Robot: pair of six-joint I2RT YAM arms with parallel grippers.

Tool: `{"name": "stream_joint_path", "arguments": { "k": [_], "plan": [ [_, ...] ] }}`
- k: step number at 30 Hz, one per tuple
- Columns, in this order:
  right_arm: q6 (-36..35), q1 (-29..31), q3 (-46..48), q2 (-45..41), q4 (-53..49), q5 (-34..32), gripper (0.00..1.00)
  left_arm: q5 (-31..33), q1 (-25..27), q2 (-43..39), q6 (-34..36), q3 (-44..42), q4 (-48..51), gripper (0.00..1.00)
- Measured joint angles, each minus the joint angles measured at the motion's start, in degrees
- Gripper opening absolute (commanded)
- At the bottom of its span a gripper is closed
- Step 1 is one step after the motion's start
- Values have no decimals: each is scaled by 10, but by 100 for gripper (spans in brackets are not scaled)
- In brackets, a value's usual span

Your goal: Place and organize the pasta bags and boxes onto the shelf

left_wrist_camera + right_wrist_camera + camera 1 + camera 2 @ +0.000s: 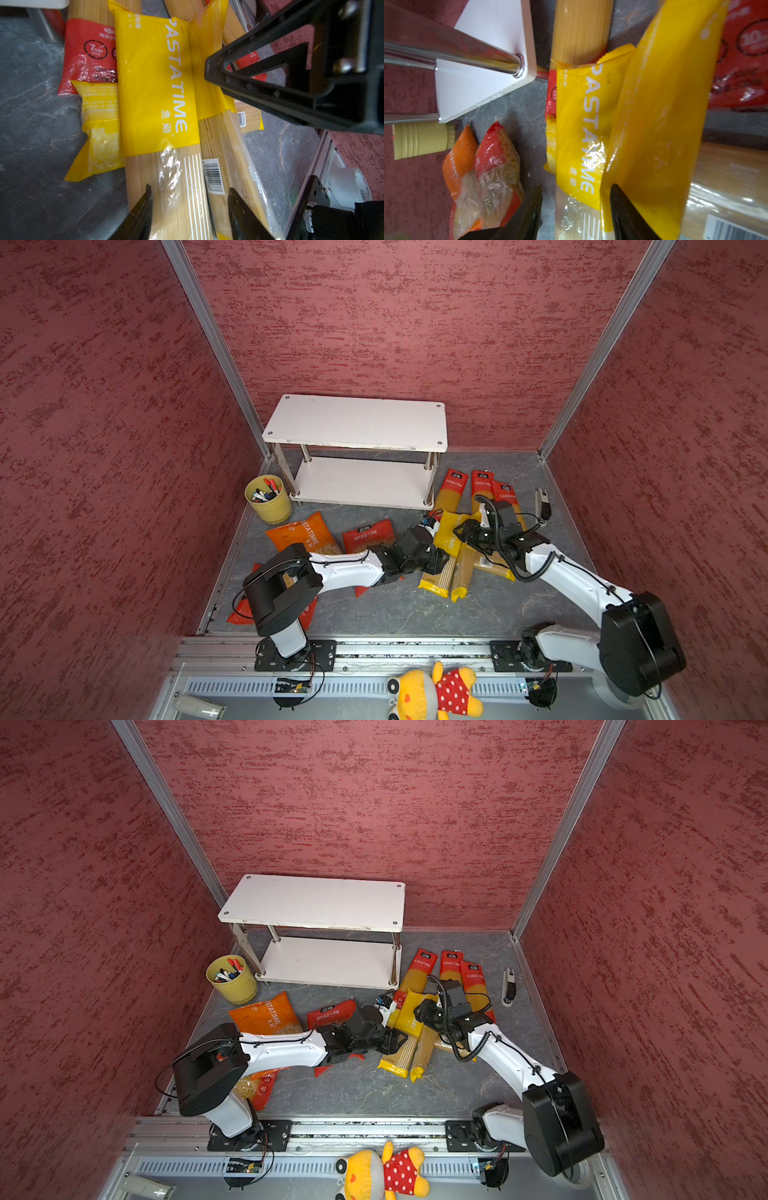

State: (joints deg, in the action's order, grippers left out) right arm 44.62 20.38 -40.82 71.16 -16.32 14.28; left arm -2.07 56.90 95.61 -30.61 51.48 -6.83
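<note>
- In both top views you see the shelf (353, 423) against the back wall with both boards bare. Every pack lies on the dark table (395, 614).
- Only those views give you the three red spaghetti packs (482, 489) fanned just right of the shelf. They also show a red short-pasta bag (262, 1085) half hidden under your left arm.
- The orange macaroni bag (301, 535) and a second red bag (368, 535) lie side by side in front of the shelf, near the pen cup (268, 499).
- The right wrist view shows those two bags as well, and adds a corner of the shelf's lower board with one chrome post (467, 56).
- The left wrist view shows you a barcode (214, 176) on a neighbouring pack and a red pack marked 7min (89, 52) beneath the PASTATIME pack (155, 83).
- Your left arm stretches low to the right across the table. The left gripper (189, 189) sits over that pack's clear end with its jaws apart. You cannot tell whether they touch it.
- Your right arm bends at a raised elbow and reaches leftward. The right gripper (575, 187) is over the pack's yellow label end with its jaws spread, and one finger overlaps the edge of a second yellow pack (660, 104).
- The two grippers face each other, near but apart.
</note>
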Motion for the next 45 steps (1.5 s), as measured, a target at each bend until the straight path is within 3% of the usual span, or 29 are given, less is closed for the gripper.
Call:
{"name": "stream_joint_path", "arguments": {
  "k": [13, 20, 27, 32, 37, 42, 45],
  "plan": [
    [14, -60, 54, -59, 30, 55, 56, 9, 23, 1, 14, 40, 31, 57],
    [-11, -60, 58, -71, -30, 19, 58, 8, 24, 1, 30, 57, 60, 57],
    [-27, -89, 76, -119, -100, -23, 83, 2, 38, 21, 33, 77, 77, 57],
    [-27, -103, 120, -115, -89, -14, 84, -11, 41, 56, 35, 92, 72, 56],
    [-28, -105, 168, -96, -24, 32, 77, -27, 28, 80, 30, 93, 71, 52],
    [-32, -106, 191, -94, 26, 65, 47, -34, 18, 82, 21, 89, 57, 52],
    [-32, -106, 193, -96, 30, 70, 34, -37, 17, 82, 19, 85, 54, 52]
  ]
}}
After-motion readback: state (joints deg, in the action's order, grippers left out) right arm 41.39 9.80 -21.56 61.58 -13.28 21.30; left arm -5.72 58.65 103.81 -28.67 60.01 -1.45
